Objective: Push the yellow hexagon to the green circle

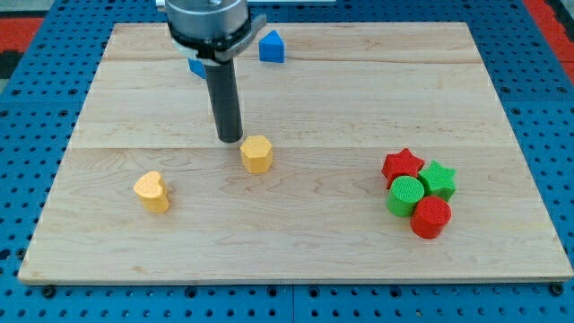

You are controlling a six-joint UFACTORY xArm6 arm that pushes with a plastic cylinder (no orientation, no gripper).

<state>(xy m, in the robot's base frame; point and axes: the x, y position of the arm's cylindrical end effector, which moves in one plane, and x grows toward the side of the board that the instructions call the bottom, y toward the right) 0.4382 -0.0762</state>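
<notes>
Grey metal collar, straight dark rod (227,108)

Yellow heart (152,190) left; red star (402,165), green star (439,178), red cylinder (430,216) right.

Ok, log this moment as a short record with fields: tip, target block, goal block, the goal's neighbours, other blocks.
tip: my tip sits just up and left of the yellow hexagon
target: yellow hexagon, mid-board
goal: green circle, far toward the view's right
goal neighbours: red star, green star, red circle, clustered with it
others: yellow heart; blue block; second blue block partly hidden behind the arm
</notes>
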